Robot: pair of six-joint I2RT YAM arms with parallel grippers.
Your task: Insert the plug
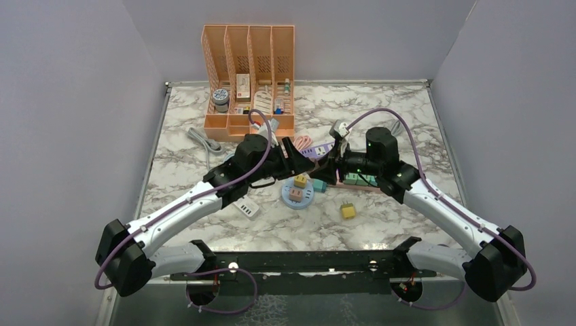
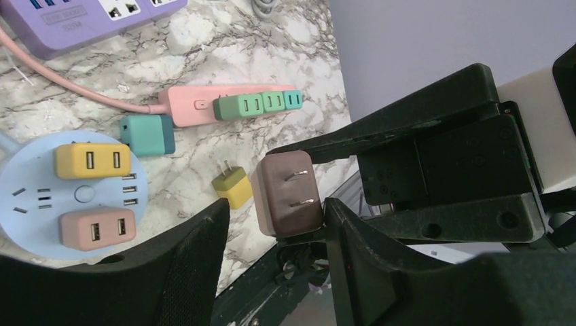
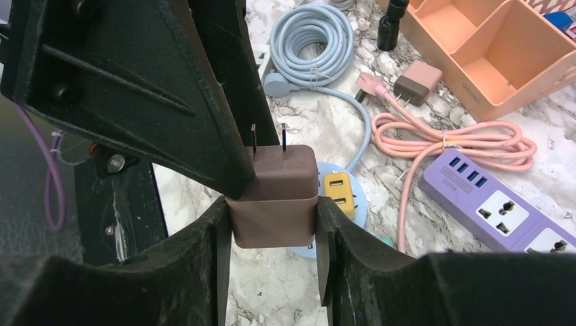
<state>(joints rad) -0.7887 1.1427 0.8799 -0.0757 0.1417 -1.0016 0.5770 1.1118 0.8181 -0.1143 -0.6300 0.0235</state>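
Note:
My right gripper (image 3: 272, 204) is shut on a brown plug (image 3: 275, 183), held above the table with its two prongs pointing away from the wrist. My left gripper (image 2: 277, 207) is open around the same plug (image 2: 289, 193): one finger (image 2: 353, 251) touches its side and the other stands well apart. In the top view the two grippers, left (image 1: 306, 163) and right (image 1: 333, 166), meet over the table's middle. Below lie a round blue socket (image 2: 27, 204) holding a yellow and a pink plug, a purple power strip (image 3: 502, 210) and a pink strip (image 2: 187, 105) holding green plugs.
A teal plug (image 2: 146, 134) and a yellow plug (image 2: 232, 187) lie loose by the round socket. A white adapter (image 1: 248, 207) lies front left. An orange organizer (image 1: 248, 75) stands at the back. A grey coiled cable (image 3: 312, 41) and a pink cable (image 3: 448, 139) lie near it.

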